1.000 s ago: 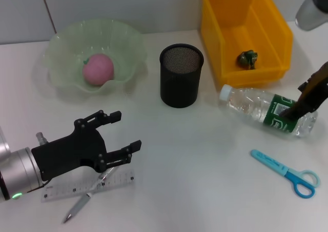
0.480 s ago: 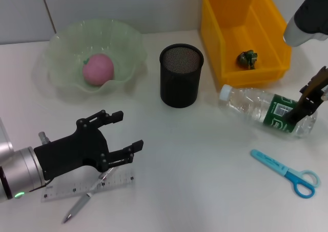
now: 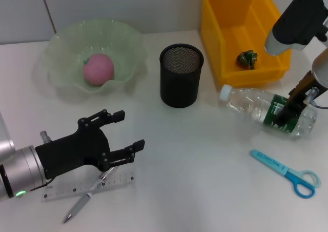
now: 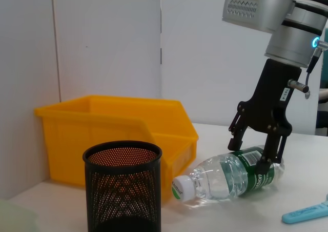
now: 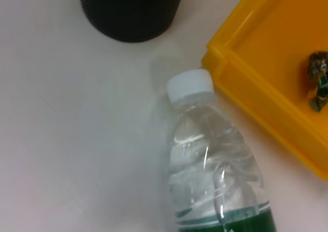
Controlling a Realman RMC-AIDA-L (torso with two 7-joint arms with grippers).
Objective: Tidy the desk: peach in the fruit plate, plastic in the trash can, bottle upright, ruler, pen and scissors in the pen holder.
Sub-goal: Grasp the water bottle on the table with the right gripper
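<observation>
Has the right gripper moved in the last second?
Yes. The right gripper has shifted left along the lying bottle, toward the holder.

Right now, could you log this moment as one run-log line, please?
right gripper: astride lying bottle | left gripper: open, over ruler | peach: in plate

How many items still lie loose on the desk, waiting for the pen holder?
3: the ruler and pen lie under the left gripper; the scissors lie near the bottle.
</observation>
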